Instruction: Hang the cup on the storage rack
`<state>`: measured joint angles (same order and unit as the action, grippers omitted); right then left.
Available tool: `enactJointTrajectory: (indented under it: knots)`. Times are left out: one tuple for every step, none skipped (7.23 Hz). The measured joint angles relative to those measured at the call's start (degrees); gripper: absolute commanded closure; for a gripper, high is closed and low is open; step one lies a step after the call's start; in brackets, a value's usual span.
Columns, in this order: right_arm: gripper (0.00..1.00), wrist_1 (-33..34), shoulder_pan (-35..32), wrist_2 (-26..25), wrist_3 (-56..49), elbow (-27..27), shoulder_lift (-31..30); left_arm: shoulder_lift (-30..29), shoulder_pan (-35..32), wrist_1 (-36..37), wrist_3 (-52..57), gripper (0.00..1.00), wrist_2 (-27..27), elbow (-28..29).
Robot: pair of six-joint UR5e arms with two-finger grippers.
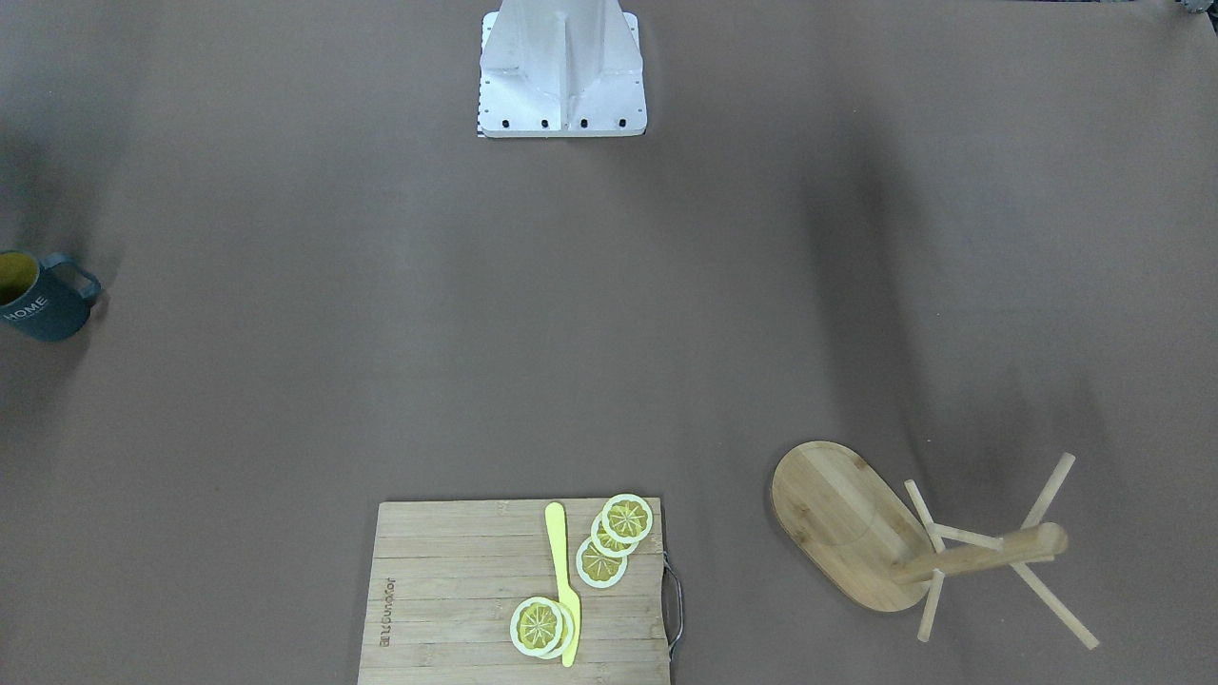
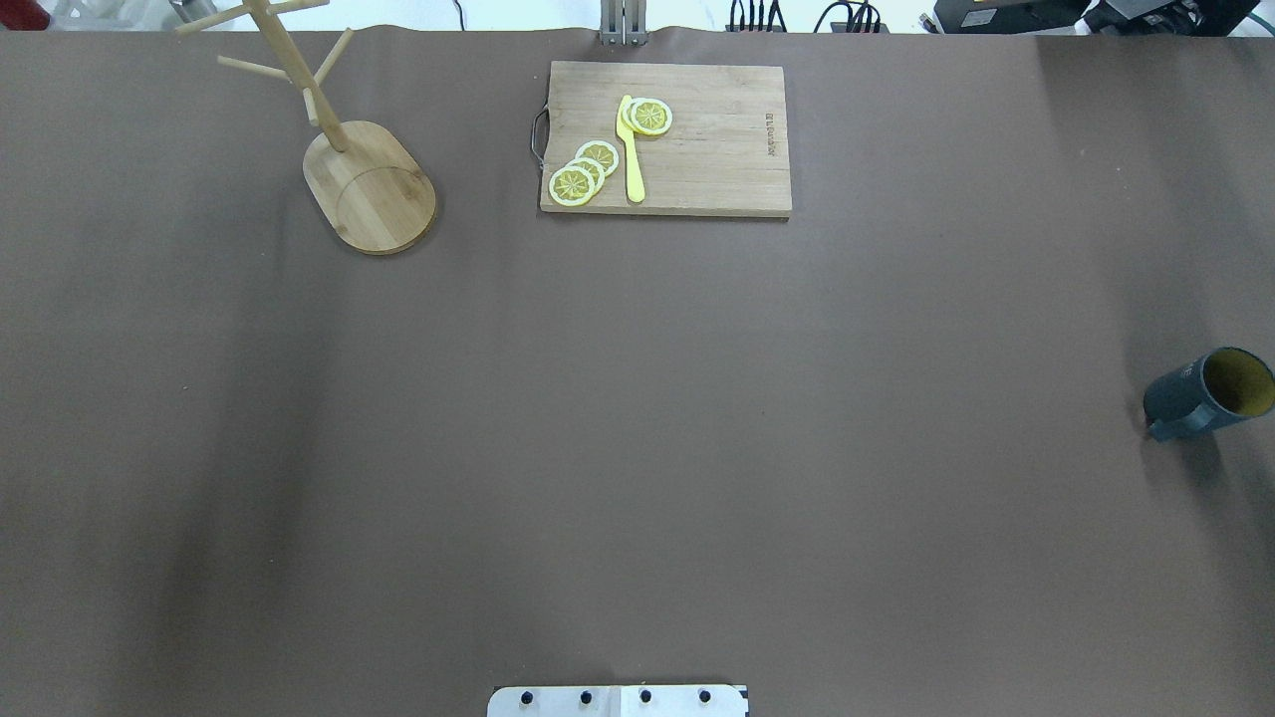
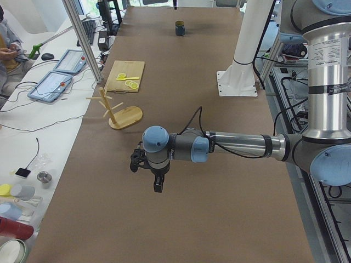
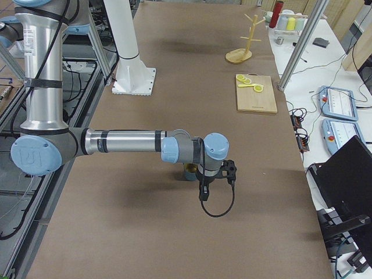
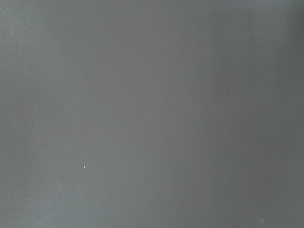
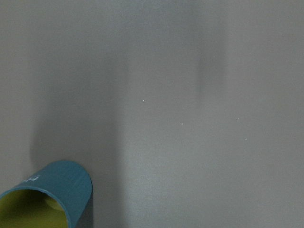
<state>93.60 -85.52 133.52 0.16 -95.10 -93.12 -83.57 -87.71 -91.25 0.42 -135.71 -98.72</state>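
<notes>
The dark teal cup [image 2: 1205, 393] stands upright at the table's right edge, with a yellow inside. It also shows in the front view [image 1: 43, 297] and at the bottom left of the right wrist view [image 6: 52, 197]. The bamboo storage rack [image 2: 369, 184] stands upright at the far left, and its pegs are bare [image 1: 842, 523]. My left gripper [image 3: 157, 186] shows only in the left side view, above bare table. My right gripper [image 4: 203, 193] shows in both side views, raised close by the cup. I cannot tell whether either is open or shut.
A wooden cutting board [image 2: 717, 139] with lemon slices [image 2: 583, 174] and a yellow knife [image 2: 632, 154] lies at the far middle. The robot's white base [image 2: 618, 700] is at the near edge. Brown mat covers the table.
</notes>
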Motion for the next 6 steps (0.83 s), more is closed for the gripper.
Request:
enactJointTrajectory:
  knots:
    - [0.00,0.0,0.0,0.6,0.0,-0.1,-0.1,0.0,0.0,-0.1,0.0,0.02,0.0,0.3]
    - [0.00,0.0,0.0,1.1,0.1,-0.3,0.0,0.0,0.0,-0.1,0.0,0.02,-0.1,0.5]
    - [0.00,0.0,0.0,1.2,0.2,-0.3,0.1,0.1,0.0,-0.1,-0.1,0.02,-0.2,0.5]
    - [0.00,0.0,0.0,1.3,0.2,-0.3,0.2,0.1,0.0,-0.2,-0.1,0.02,-0.2,0.4]
    - [0.00,-0.1,0.0,1.3,0.2,-0.5,0.3,0.1,0.0,-0.2,0.0,0.02,-0.2,0.3]
    - [0.00,-0.1,0.0,1.4,0.2,-0.7,0.3,0.0,0.0,-0.2,0.0,0.02,-0.3,0.2]
